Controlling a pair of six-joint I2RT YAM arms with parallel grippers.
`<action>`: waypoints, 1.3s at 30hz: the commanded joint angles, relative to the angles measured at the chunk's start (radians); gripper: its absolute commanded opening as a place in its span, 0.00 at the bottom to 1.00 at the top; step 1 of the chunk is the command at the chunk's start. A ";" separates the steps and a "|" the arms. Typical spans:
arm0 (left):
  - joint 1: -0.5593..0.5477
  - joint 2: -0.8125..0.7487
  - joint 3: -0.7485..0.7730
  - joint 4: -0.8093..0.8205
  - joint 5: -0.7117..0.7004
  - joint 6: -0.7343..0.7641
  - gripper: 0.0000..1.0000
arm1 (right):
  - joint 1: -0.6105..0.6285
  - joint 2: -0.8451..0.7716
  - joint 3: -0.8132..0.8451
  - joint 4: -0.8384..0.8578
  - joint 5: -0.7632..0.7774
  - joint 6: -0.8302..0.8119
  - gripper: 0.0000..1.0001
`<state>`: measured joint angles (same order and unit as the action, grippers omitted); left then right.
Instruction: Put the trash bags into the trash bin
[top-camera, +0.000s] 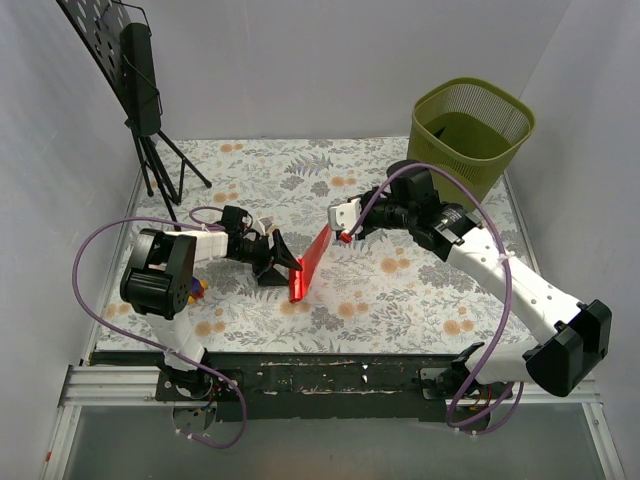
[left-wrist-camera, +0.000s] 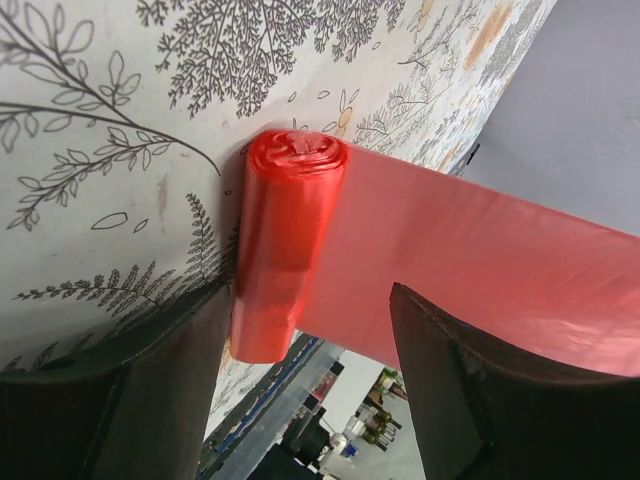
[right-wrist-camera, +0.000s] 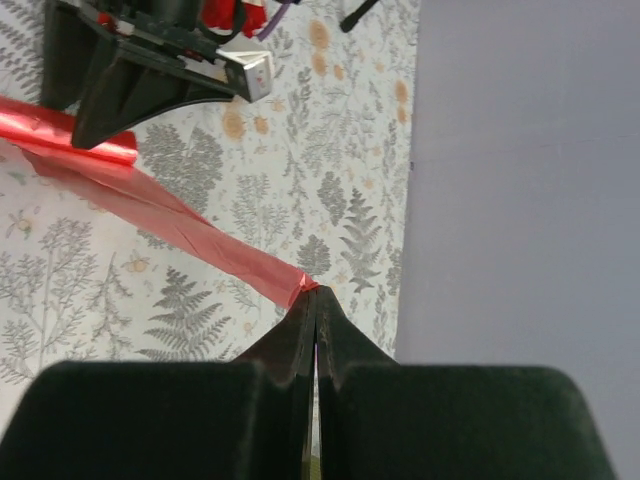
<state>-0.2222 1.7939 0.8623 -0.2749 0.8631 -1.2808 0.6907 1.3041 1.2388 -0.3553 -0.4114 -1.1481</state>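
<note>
The trash bag is a red plastic roll (top-camera: 296, 290), partly unrolled into a taut sheet (top-camera: 314, 255) that rises to the right. My left gripper (top-camera: 284, 265) stands open around the roll (left-wrist-camera: 290, 240): one finger (left-wrist-camera: 150, 390) lies against its side, the other (left-wrist-camera: 470, 390) stands apart in front of the sheet (left-wrist-camera: 480, 240). My right gripper (top-camera: 346, 237) is shut on the sheet's free end, which shows as a pinched red tip at its fingertips (right-wrist-camera: 316, 295). The strip (right-wrist-camera: 180, 215) runs back down to the roll. The olive-green mesh trash bin (top-camera: 470, 130) stands at the far right corner, away from both grippers.
A black music stand (top-camera: 140, 80) on a tripod occupies the far left corner. Small coloured objects (top-camera: 198, 289) lie beside the left arm's base. White walls close in on the flowered tablecloth (top-camera: 400, 290) on three sides, and a black rail (top-camera: 330, 375) runs along the near edge.
</note>
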 joint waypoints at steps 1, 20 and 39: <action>-0.009 0.025 0.009 0.008 -0.098 0.024 0.66 | -0.013 -0.032 0.114 0.047 0.046 0.025 0.01; -0.009 0.055 0.075 -0.052 -0.234 0.043 0.67 | -0.068 -0.071 0.260 -0.010 0.118 0.004 0.01; -0.011 0.099 0.099 -0.058 -0.253 0.049 0.67 | -0.111 -0.106 0.304 -0.042 0.161 -0.030 0.01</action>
<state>-0.2333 1.8408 0.9642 -0.3454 0.7902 -1.2873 0.5892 1.2232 1.4853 -0.4156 -0.2817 -1.1580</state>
